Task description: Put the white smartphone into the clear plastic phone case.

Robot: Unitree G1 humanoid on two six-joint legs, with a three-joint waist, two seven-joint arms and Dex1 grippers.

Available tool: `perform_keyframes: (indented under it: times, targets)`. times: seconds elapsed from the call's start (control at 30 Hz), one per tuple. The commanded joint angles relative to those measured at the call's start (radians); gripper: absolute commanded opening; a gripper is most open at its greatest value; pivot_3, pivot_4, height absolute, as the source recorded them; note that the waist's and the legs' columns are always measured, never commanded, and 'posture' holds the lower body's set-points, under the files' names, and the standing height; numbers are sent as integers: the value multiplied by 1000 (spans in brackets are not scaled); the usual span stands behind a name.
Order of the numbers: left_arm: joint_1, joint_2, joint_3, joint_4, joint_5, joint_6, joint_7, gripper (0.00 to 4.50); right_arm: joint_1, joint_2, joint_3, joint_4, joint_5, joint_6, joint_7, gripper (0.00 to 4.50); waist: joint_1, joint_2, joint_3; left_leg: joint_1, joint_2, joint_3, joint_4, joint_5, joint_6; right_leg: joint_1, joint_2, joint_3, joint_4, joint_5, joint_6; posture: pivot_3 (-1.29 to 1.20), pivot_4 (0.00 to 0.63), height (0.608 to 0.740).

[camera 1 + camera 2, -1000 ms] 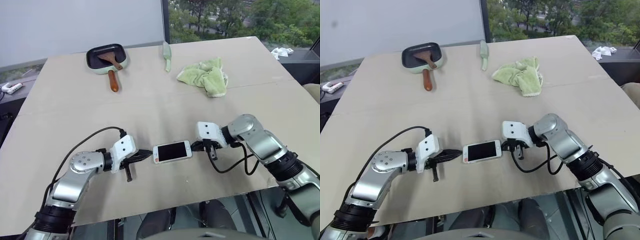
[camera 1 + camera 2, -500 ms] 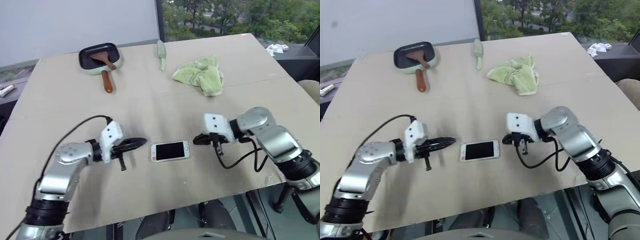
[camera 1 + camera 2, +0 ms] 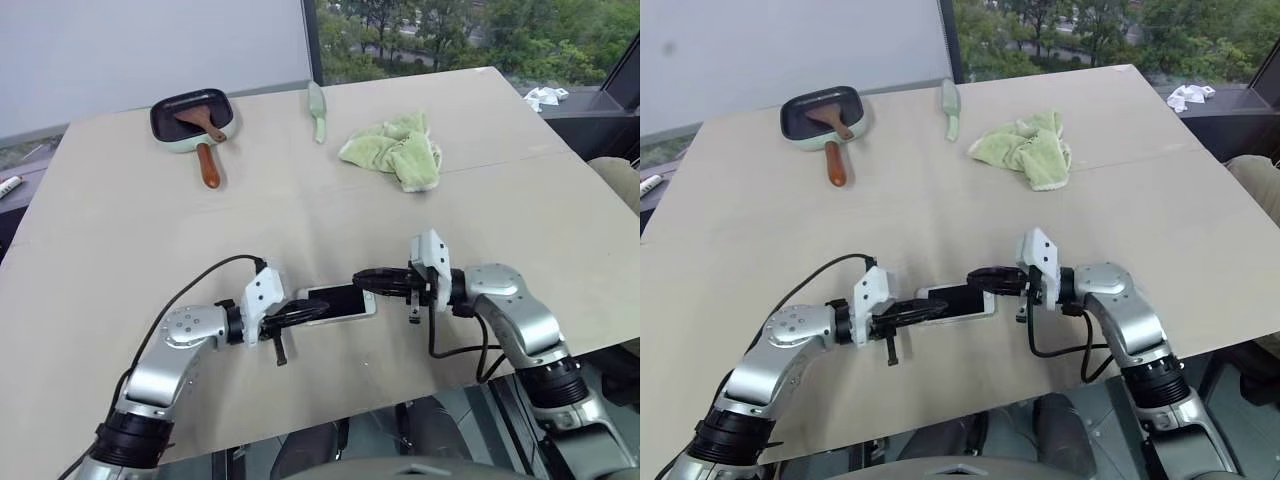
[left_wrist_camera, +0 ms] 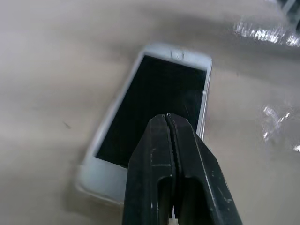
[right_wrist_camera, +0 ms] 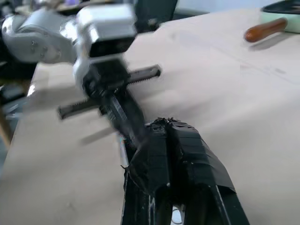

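Pincers shut, empty; left pincer (image 3: 318,308) and right pincer (image 3: 362,277) now over white smartphone (image 3: 340,301), previously beside it.

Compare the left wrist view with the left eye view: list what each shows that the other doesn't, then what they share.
Left wrist view alone: the clear plastic phone case as a pale rim around the white smartphone, and crinkled clear plastic on the table beyond it.

Left eye view alone: the right end effector, shut, over the phone's right end; the pan, the green cloth and the pale green utensil.

Both: the phone lying screen-up on the table, with the shut left end effector over its left end.
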State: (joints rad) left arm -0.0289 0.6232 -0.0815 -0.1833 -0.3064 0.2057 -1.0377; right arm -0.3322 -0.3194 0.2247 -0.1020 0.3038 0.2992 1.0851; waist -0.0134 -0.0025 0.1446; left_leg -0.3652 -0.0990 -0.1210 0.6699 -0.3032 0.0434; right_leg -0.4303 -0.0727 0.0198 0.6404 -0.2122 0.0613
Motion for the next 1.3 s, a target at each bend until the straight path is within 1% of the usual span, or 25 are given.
perform_keyframes:
  times: [0.03,0.1,0.17,0.27,0.37,0.47,0.5,0.6,0.7,0.8,0.87,0.9,1.0,1.13,1.2,1.3]
  targets:
    - [6,0,-6,13,25,-21,22,0,-10,8,36,144,-69,-124,-12,56,0,0,0,1,0,0,0,0,0,0,0,0,0,0,0,0,150,740]
    - [7,-1,-11,22,32,-30,26,0,-26,-26,78,227,-146,-126,-25,56,1,0,0,2,0,1,0,0,0,0,0,0,0,0,0,0,150,740]
    - [9,0,-15,21,35,-33,29,0,-38,-75,132,258,-208,-115,-1,56,1,1,-2,2,0,1,0,0,0,0,0,1,0,0,0,0,150,740]
    - [12,2,-16,10,34,-27,37,0,-53,-102,170,250,-216,-31,1,56,4,-1,-6,5,0,1,0,0,0,3,0,1,0,0,0,0,150,740]
    - [14,4,-15,2,35,-23,43,0,-77,-113,217,275,-271,11,-34,56,6,1,-10,6,0,0,0,0,0,5,0,0,0,0,0,0,150,740]
    - [16,4,-17,-11,36,-16,49,0,-80,-123,250,280,-290,64,-36,56,5,0,-12,16,0,0,-2,0,0,15,0,0,-1,0,0,0,150,740]
    - [17,5,-17,-17,36,-12,50,0,-81,-129,261,276,-296,96,-37,56,5,1,-14,20,0,0,-3,-3,5,19,0,0,-2,-1,0,0,150,740]
    - [18,8,-16,-28,37,-5,53,0,-87,-154,300,266,-325,157,-32,56,5,1,-18,20,0,0,-3,-3,4,19,1,0,-2,0,0,0,150,740]
    - [18,10,-15,-33,38,0,55,0,-97,-176,338,267,-363,160,-34,56,7,1,-22,20,0,0,-3,-1,1,19,1,-1,-2,0,0,0,150,740]
    - [19,11,-14,-38,37,4,55,0,-97,-137,286,268,-326,119,-86,56,9,1,-28,20,0,-1,-3,-1,1,19,1,-1,-2,0,0,0,150,740]
    - [18,12,-15,-36,39,5,54,0,-82,-129,243,218,-250,77,-40,56,9,0,-29,21,0,-1,-3,-1,1,20,0,-1,-2,0,0,0,150,740]
    - [17,13,-16,-35,40,5,54,0,-74,-131,231,196,-223,56,-11,56,9,0,-28,20,0,-1,-3,-3,4,20,0,-1,-2,0,0,0,150,740]
    - [15,12,-19,-28,43,1,52,0,-53,-191,257,175,-247,38,42,56,8,2,-27,20,0,-1,-3,-2,3,19,0,-1,-3,-1,0,0,150,740]
    - [8,5,-18,-23,50,-4,62,0,-51,-194,250,185,-252,13,25,56,11,2,-27,19,0,-1,-4,-1,2,19,0,-1,-5,0,0,0,150,740]
    - [5,-3,-8,-24,47,-9,75,0,-60,-160,204,180,-209,4,-1,56,12,2,-26,19,0,-1,-4,-1,2,19,0,-1,-5,-1,0,0,150,740]
    - [11,-21,38,-44,2,9,103,0,-78,-107,92,136,-82,5,1,56,10,2,-21,18,0,-1,-4,-1,2,19,0,-1,-5,0,0,0,150,740]
